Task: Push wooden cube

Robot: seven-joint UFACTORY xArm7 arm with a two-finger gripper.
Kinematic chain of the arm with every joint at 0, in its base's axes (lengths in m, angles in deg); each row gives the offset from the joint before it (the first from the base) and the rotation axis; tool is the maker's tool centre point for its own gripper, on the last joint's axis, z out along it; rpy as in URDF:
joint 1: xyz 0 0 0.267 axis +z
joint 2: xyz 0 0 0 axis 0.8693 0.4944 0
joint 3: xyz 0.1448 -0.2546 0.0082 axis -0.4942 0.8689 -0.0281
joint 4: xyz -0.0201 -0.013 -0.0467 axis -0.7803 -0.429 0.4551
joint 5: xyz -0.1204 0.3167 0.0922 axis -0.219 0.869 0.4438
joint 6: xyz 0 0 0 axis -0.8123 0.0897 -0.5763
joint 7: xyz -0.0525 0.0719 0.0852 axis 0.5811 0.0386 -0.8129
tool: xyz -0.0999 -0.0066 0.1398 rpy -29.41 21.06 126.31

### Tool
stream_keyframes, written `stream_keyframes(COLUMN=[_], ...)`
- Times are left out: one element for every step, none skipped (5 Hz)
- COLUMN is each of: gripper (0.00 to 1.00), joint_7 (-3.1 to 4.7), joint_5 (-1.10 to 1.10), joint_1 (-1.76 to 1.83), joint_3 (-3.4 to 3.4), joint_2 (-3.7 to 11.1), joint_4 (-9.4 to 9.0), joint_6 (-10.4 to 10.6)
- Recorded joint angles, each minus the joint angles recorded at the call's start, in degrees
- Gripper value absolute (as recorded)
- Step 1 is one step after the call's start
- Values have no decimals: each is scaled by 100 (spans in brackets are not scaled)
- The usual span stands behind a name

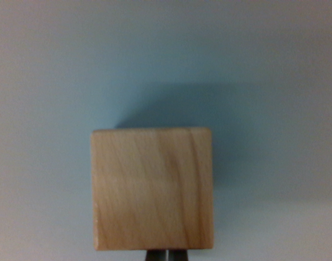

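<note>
A light wooden cube (152, 187) with visible grain fills the lower middle of the wrist view, resting on a pale surface. Only one face shows, and its shadow falls behind it toward the upper right. Only the dark tips of my gripper (166, 255) peek out at the bottom edge, right against the cube's near lower edge. The two fingertips (157, 256) sit pressed together with just a thin seam between them, so the gripper is shut with nothing held. The rest of the gripper is out of frame.
A plain pale grey-blue tabletop (264, 65) spreads around the cube on all sides. No other objects or edges appear in this view.
</note>
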Motion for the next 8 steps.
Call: stream_keyframes(gripper=[100, 100, 100, 100, 100, 100, 100, 100], joint_7=[-27, -27, -53, -53, -79, -79, -104, -104], joint_5=[3, 3, 6, 6, 9, 9, 12, 12], joint_1=[3, 3, 6, 6, 9, 9, 12, 12], joint_3=[-16, -16, -31, -31, -46, -46, -61, -61], joint_2=[166, 166, 329, 329, 491, 491, 646, 646], joint_4=[274, 274, 542, 542, 809, 809, 1063, 1063], joint_6=[-108, -108, -213, -213, -317, -317, -417, -417])
